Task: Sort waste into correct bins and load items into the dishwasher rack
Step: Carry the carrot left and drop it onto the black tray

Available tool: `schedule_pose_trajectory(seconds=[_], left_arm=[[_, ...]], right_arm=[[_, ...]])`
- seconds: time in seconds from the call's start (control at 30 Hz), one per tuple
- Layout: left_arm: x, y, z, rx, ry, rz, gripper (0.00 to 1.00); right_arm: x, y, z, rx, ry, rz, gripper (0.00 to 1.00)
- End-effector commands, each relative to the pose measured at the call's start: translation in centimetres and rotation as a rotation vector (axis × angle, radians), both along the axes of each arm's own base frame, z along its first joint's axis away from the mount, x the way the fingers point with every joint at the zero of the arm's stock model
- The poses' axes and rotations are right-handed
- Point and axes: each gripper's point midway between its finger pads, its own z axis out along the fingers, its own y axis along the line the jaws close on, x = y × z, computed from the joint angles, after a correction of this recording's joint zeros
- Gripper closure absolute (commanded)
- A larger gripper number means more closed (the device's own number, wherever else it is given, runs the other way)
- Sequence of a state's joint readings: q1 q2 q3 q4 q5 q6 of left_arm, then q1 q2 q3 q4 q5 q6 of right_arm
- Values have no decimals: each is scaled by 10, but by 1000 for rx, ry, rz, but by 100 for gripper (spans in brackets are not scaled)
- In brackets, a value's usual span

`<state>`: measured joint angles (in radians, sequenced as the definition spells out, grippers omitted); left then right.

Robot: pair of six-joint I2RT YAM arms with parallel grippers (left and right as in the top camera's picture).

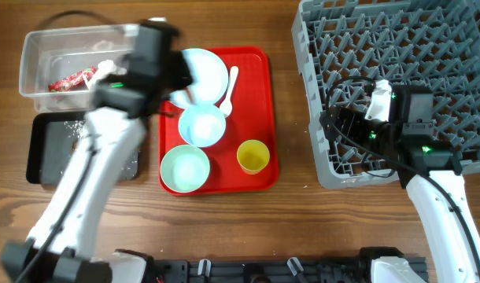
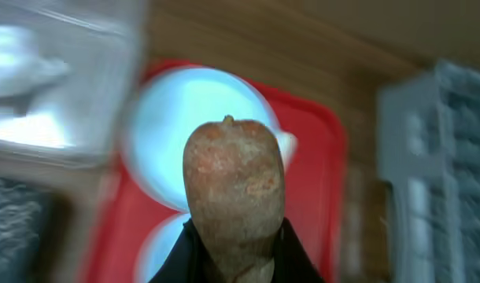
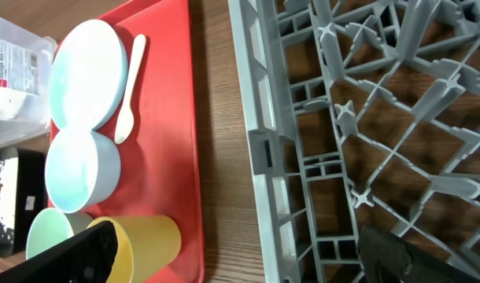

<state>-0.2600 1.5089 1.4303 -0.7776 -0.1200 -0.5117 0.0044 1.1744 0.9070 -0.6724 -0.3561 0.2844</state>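
My left arm (image 1: 90, 173) stretched up from near edge, leaning right, blurred at wrist. My left gripper (image 2: 238, 255) clamped on orange-brown carrot (image 2: 234, 181), carrot upright between fingers. My right arm (image 1: 441, 192) bent, wrist pointing left. My right gripper (image 3: 240, 263) jaws wide apart.

no text, brand or number can be read anywhere. in the right wrist view, far up and to the left of the right gripper (image 3: 240, 259), a white label (image 3: 4, 69) on the wall of the clear tub (image 3: 27, 43) carries rows of small dark print, too small to make out. in the overhead view, the red-and-white wrapper (image 1: 71, 80) lying in that tub, just to the left of the left gripper (image 1: 181, 75), shows white marks on red that may be lettering, too blurred to tell.
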Motion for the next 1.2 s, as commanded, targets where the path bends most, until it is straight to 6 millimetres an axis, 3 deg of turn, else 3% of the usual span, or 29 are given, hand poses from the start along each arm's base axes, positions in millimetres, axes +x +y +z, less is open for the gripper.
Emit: schedule_pose_trajectory(seconds=[0.0, 0.17, 0.33, 0.53, 0.7, 0.8, 0.93, 1.17], left_arm=[[-16, 101, -4, 91, 66, 323, 96], [-55, 190, -40, 31, 230, 674, 96], [-87, 236, -89, -64, 346, 946, 96], [-113, 259, -150, -80, 471, 1067, 96], [-122, 269, -183, -85, 511, 1105, 96], [-125, 274, -193, -87, 523, 1120, 93], [-125, 284, -195, -62, 511, 1136, 77], [-123, 291, -194, -39, 486, 1145, 62]], right_arm=[[5, -2, 4, -13, -14, -10, 0], [5, -2, 4, -13, -14, -10, 0], [5, -2, 4, -13, -14, -10, 0], [3, -2, 3, -13, -5, -10, 0], [3, -1, 3, -12, -3, -10, 0], [2, -2, 2, -13, 2, -10, 0], [2, -2, 2, -13, 2, -10, 0], [2, -2, 2, -13, 1, -10, 0]])
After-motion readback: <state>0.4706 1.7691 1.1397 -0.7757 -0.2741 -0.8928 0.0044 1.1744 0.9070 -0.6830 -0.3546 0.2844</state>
